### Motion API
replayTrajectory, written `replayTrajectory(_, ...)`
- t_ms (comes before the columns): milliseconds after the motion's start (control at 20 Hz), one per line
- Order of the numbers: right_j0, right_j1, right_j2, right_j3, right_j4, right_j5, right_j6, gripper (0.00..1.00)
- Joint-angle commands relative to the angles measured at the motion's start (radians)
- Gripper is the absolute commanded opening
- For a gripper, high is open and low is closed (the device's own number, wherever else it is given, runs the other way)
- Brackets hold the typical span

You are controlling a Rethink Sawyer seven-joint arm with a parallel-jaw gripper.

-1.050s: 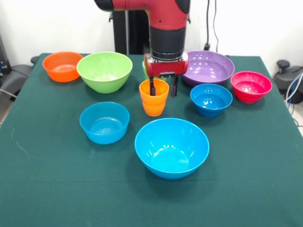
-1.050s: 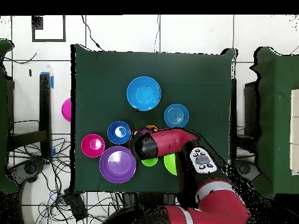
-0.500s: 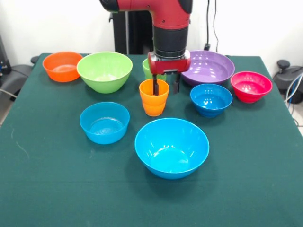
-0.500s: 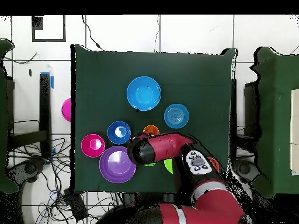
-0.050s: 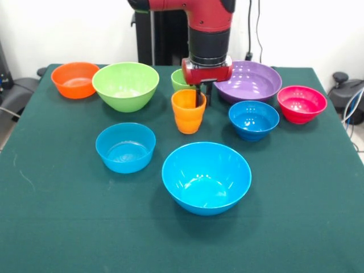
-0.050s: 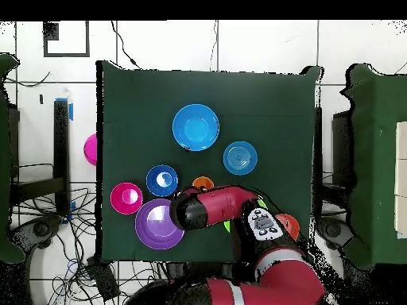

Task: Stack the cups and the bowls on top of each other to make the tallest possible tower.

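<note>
The orange cup (image 5: 189, 111) sits mid-table, toward the far edge, with the green cup (image 5: 180, 79) just behind it. The gripper (image 5: 202, 95) pinches the orange cup's rim, one finger inside, one outside. It looks gripped and ready to lift: raise it straight, clear of the purple bowl (image 5: 248, 80) and small blue bowl (image 5: 253, 119), before carrying it to a base such as the large blue bowl (image 5: 206, 176).

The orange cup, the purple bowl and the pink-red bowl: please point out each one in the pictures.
orange cup (image 5: 188, 114), front view, on its ribbed side wall.
purple bowl (image 5: 254, 79), front view, on its inner wall.
pink-red bowl (image 5: 301, 103), front view, on its inside.
</note>
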Motion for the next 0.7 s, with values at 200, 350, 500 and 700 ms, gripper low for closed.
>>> replayTrajectory(200, 0.048, -0.025, -0.001, 0.041, 0.006, -0.051, 0.128, 0.00)
replayTrajectory(350, 0.046, -0.015, 0.002, 0.033, 0.009, -0.052, 0.124, 0.00)
replayTrajectory(500, 0.044, -0.015, 0.005, 0.034, 0.010, -0.050, 0.121, 0.00)
replayTrajectory(700, 0.048, -0.060, 0.011, 0.036, 0.013, -0.029, 0.108, 0.00)
